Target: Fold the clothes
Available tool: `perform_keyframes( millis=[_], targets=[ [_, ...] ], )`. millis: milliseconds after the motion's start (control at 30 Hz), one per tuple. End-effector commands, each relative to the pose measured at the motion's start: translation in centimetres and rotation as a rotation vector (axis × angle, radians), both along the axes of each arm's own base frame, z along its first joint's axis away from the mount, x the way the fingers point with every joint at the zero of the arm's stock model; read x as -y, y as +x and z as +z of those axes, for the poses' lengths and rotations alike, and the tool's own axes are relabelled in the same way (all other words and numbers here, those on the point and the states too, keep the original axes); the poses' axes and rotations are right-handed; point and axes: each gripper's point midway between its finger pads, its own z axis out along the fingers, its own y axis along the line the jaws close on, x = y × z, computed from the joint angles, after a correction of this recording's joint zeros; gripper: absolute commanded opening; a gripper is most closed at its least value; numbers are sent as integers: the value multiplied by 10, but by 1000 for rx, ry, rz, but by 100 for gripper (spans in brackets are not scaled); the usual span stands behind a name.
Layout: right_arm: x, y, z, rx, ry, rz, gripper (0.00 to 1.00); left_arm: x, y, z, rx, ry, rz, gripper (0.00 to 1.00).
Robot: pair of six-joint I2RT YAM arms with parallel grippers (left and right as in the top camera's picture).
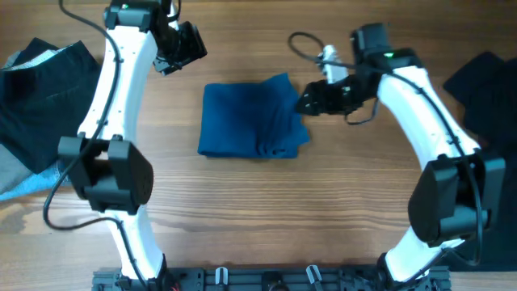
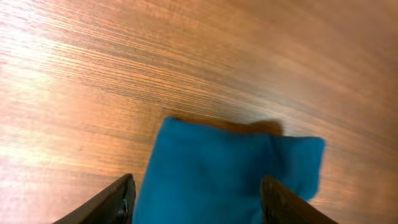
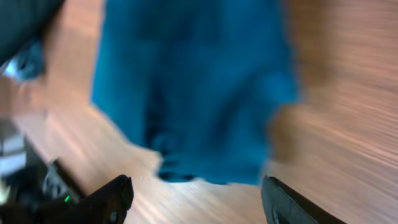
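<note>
The clothes I see are a royal-blue shirt (image 1: 252, 120) folded into a rough rectangle at the table's middle, with its right edge bunched. My left gripper (image 1: 184, 47) hangs open above and to the left of it. In the left wrist view the blue shirt (image 2: 230, 174) lies between and beyond the spread fingers (image 2: 118, 202), untouched. My right gripper (image 1: 307, 102) stands open just off the shirt's right edge. In the blurred right wrist view the blue shirt (image 3: 193, 87) lies ahead of the gripper (image 3: 196, 202), with bare wood between the fingertips (image 3: 286, 205).
A pile of black garments (image 1: 40, 89) lies at the far left, with pale cloth (image 1: 16, 174) under it. Another black garment (image 1: 485, 81) lies at the far right. A black cable (image 1: 303, 40) loops behind the right arm. A rail (image 1: 266, 279) runs along the front edge.
</note>
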Motion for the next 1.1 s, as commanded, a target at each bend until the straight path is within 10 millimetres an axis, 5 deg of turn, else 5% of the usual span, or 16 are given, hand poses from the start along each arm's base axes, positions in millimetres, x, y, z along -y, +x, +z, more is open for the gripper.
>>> perform_keyframes(
  millis=[0, 267, 500, 733, 900, 1067],
  targets=[
    [-31, -14, 1, -45, 40, 26, 69, 12, 3, -45, -78, 8, -95, 64],
    [-67, -37, -30, -105, 16, 75, 66, 18, 2, -105, -193, 13, -104, 65],
    [-62, -52, -77, -186, -36, 64, 67, 24, -14, -130, -287, 31, -129, 65],
    [-7, -55, -139, -230, -355, -108, 66, 18, -45, -154, -428, 66, -151, 66],
    [37, -35, -146, -174, -535, -248, 66, 8, -100, -164, -646, 89, -150, 59],
    [67, 10, -138, -41, -555, -335, 66, 10, -156, -160, -871, 73, -153, 55]
  ],
)
